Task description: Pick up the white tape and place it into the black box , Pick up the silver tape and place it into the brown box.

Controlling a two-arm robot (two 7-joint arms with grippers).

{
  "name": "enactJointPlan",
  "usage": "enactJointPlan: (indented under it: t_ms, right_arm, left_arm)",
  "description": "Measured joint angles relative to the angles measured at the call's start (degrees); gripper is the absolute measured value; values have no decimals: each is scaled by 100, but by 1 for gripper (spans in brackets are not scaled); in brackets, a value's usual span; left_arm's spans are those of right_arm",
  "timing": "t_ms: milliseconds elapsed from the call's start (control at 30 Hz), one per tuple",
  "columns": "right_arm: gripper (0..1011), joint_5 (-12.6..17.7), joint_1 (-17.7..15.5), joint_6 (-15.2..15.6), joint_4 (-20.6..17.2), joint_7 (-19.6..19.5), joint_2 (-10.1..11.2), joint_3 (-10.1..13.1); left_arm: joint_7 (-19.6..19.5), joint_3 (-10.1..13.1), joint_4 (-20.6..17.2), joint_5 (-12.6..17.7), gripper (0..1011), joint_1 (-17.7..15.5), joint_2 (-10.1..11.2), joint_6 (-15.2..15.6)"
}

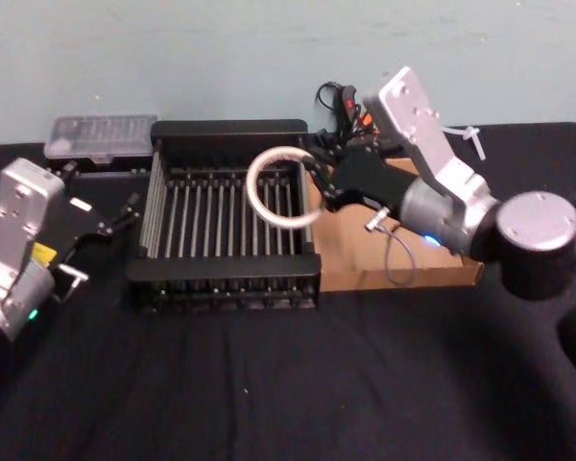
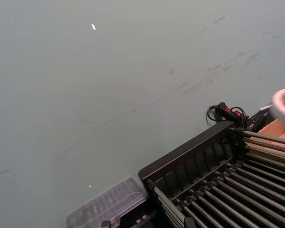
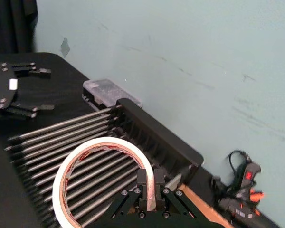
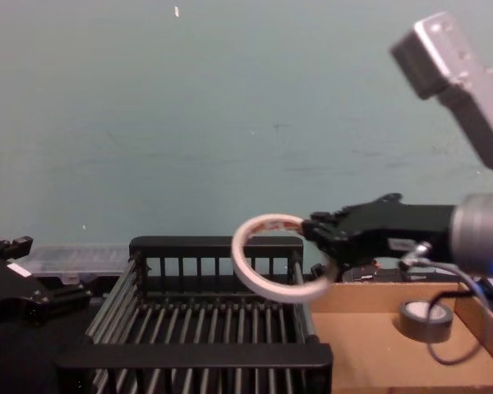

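Right gripper (image 3: pixel 149 190) clamped on the rim of the white tape (image 1: pixel 280 186), holding the ring tilted in the air over the right side of the black box (image 1: pixel 226 134), well above its slats, probably ready for a drop inside. Silver tape (image 4: pixel 425 318) already lying in the brown box (image 4: pixel 370 345), just right of the black box. Left gripper (image 1: pixel 123 213) parked left of the black box, fingers spread, nothing held.

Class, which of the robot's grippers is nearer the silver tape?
Right. The right gripper holds the white tape beside the silver tape; the left gripper sits beyond the black box.
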Motion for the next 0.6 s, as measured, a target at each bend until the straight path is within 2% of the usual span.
enactJointPlan:
  t_ms: [167, 600]
  right_arm:
    - [93, -240, 442, -304, 709, -28, -343, -158]
    - [93, -657, 1215, -856, 2243, -76, -1052, -378]
  left_arm:
    - [0, 0, 0, 0, 1001, 0, 0, 0]
    - [0, 0, 0, 0, 1001, 0, 0, 0]
